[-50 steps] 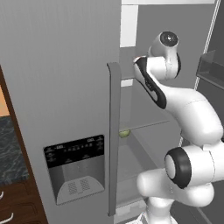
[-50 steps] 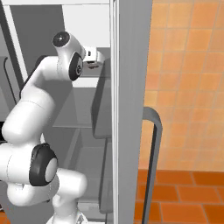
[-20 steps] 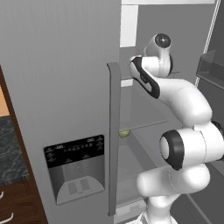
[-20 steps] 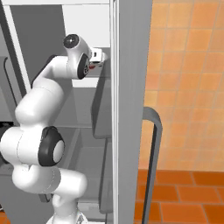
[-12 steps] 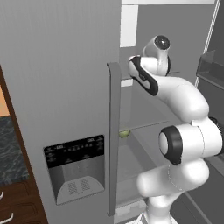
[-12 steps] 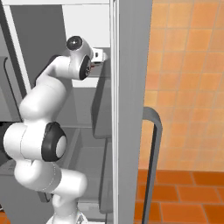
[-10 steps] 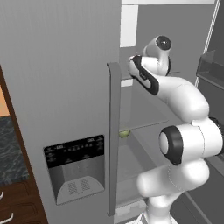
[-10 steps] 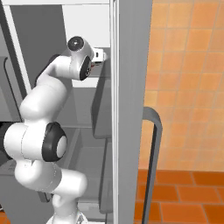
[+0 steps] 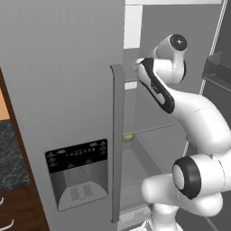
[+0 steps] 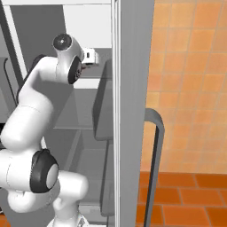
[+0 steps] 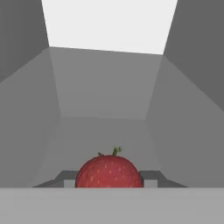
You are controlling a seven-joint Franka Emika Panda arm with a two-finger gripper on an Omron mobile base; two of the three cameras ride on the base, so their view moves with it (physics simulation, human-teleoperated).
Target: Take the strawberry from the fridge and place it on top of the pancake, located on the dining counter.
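The strawberry (image 11: 109, 171), red with a small green stalk, is held in my gripper inside the fridge (image 9: 67, 67). In the hand view it sits right between my two dark fingertips (image 11: 66, 178), which touch its sides, so my gripper (image 11: 108, 180) is shut on it. From the base views my arm reaches high into the open right compartment, the hand (image 10: 91, 56) at an upper shelf and partly hidden by the door edge (image 9: 118, 90). The pancake and the dining counter are out of view.
A small green round fruit (image 9: 128, 137) rests on a lower shelf. The shut left door carries the black dispenser panel (image 9: 77, 173) and a long handle (image 9: 117, 149). The open right door (image 10: 133, 88) with its bins (image 9: 216, 72) stands close beside the arm. Orange tiled wall (image 10: 190, 88) lies beyond.
The arm is in nearly the same pose as at first, with the hand still at the upper shelf; in the last half second the elbow has dropped and the wrist has moved.
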